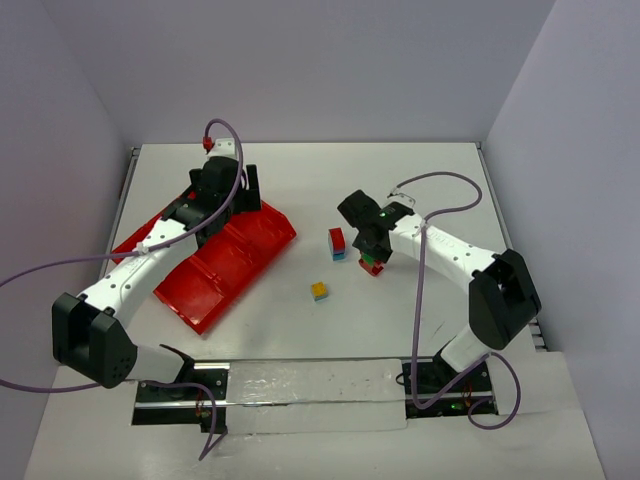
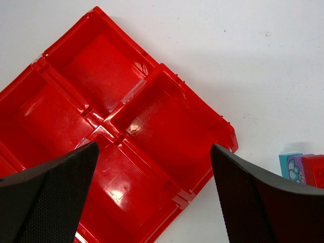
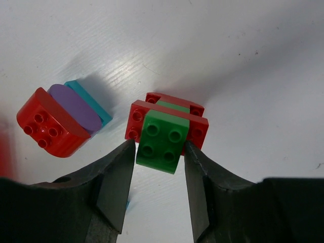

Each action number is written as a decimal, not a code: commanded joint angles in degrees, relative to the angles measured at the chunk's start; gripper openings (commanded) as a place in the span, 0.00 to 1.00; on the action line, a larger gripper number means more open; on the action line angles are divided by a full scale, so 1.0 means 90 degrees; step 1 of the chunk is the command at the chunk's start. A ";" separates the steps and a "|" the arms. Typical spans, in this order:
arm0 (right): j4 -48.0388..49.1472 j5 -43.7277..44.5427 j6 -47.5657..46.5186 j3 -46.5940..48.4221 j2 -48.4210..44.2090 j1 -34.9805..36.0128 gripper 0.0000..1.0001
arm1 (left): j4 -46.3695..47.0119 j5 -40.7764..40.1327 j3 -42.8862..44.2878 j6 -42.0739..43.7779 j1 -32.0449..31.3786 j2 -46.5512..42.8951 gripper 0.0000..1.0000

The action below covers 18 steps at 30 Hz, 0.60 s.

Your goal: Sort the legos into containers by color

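overhead, loose legos (image 1: 337,243) are lying on the surface (image 1: 300,180) beside the red tray (image 1: 215,290). the left claw (image 2: 154,152) is hovering wide over its compartments (image 2: 162,126), seemingly waiting. the right claw (image 3: 159,152) is open around a green brick (image 3: 162,139), probably to separate colours.

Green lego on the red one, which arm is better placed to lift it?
Right. The right fingers sit open on both sides of the green lego; the left fingers hang open over the red tray, away from it.
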 commanded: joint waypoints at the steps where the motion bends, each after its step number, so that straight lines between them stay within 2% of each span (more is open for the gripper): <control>1: -0.0078 0.0361 -0.0318 0.0287 0.0181 -0.0055 0.54 | 0.0048 -0.0102 0.0075 0.0080 -0.0057 -0.0082 0.99; 6: -0.0030 0.0316 -0.0438 0.0287 0.0236 -0.0055 0.56 | 0.0033 -0.0131 0.0139 0.0109 -0.0067 -0.0052 0.99; 10: -0.0029 0.0333 -0.0443 0.0287 0.0226 -0.0045 0.52 | 0.0013 -0.0131 0.0167 0.0127 -0.0077 0.0000 0.99; 14: -0.0031 0.0376 -0.0412 0.0267 0.0182 -0.0063 0.35 | 0.0022 -0.0151 0.0208 0.0139 -0.0097 0.0027 0.99; 17: -0.0068 0.0404 -0.0523 0.0369 0.0052 -0.0055 0.06 | 0.0012 -0.0151 0.0226 0.0148 -0.0098 0.0060 0.99; 18: -0.0081 0.0410 -0.0576 0.0384 0.0014 -0.0055 0.01 | 0.0013 -0.0151 0.0227 0.0142 -0.0097 0.0065 0.99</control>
